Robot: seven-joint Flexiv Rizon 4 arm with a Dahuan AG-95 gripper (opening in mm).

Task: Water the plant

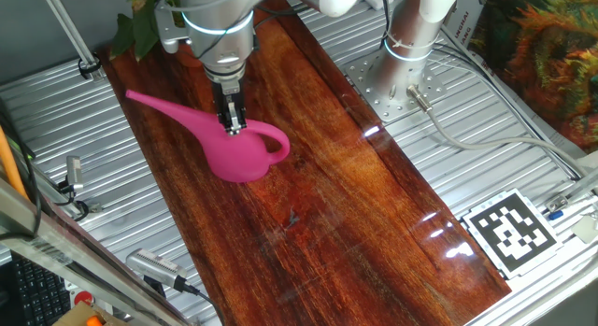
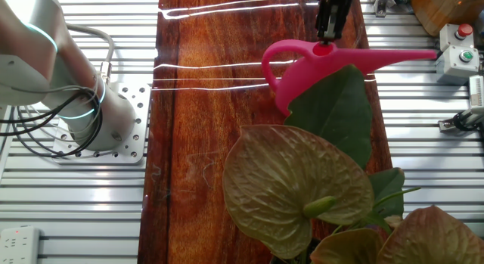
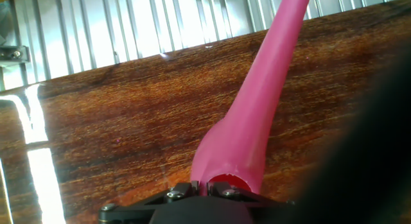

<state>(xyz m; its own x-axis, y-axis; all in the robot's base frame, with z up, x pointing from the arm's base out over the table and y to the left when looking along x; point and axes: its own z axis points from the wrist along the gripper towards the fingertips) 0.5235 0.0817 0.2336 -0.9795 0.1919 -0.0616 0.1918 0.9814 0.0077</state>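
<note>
Gripper (image 1: 231, 126) clamped narrow on the top rim of the pink watering can (image 1: 238, 150), which appears to sit upright on the wooden board (image 1: 355, 205). The plant (image 1: 138, 29) sits beside the can. Grasp done; lifting, carrying, tilting and pouring all remain.

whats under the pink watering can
The pink watering can rests on the dark wooden board, with the end effector at its top rim. The spot right beneath its base is covered, so nothing else can be confirmed there.
</note>
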